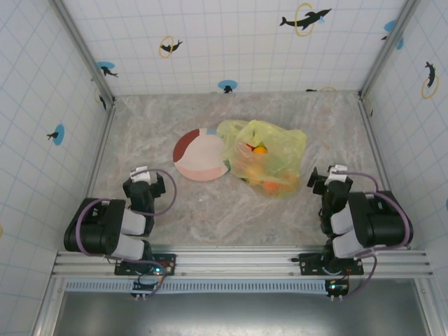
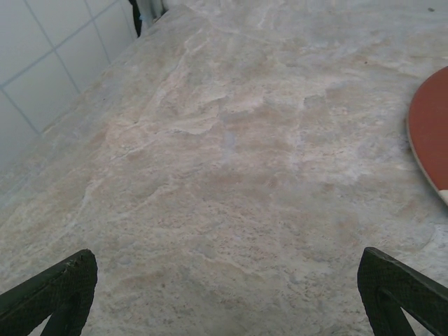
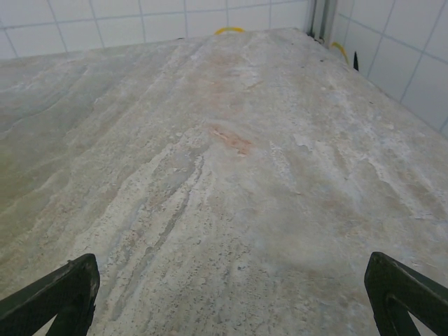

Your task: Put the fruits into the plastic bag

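The yellow-green plastic bag (image 1: 264,155) lies crumpled at the table's middle, right of the plate. Orange fruits (image 1: 269,185) and a red and orange one (image 1: 257,148) show through its thin plastic. My left gripper (image 1: 145,176) rests near the front left, well clear of the bag; its fingers (image 2: 59,294) stand wide apart over bare table, so it is open (image 2: 227,297) and holds nothing. My right gripper (image 1: 331,175) sits near the front right, a short way right of the bag, also open (image 3: 231,297) with bare table between its fingers (image 3: 402,294).
A flat round maroon-and-white plate (image 1: 201,154) lies just left of the bag, touching it; its red rim (image 2: 428,133) enters the left wrist view at right. Tiled walls enclose the table on three sides. Bare marbled tabletop (image 1: 210,210) lies in front of both grippers.
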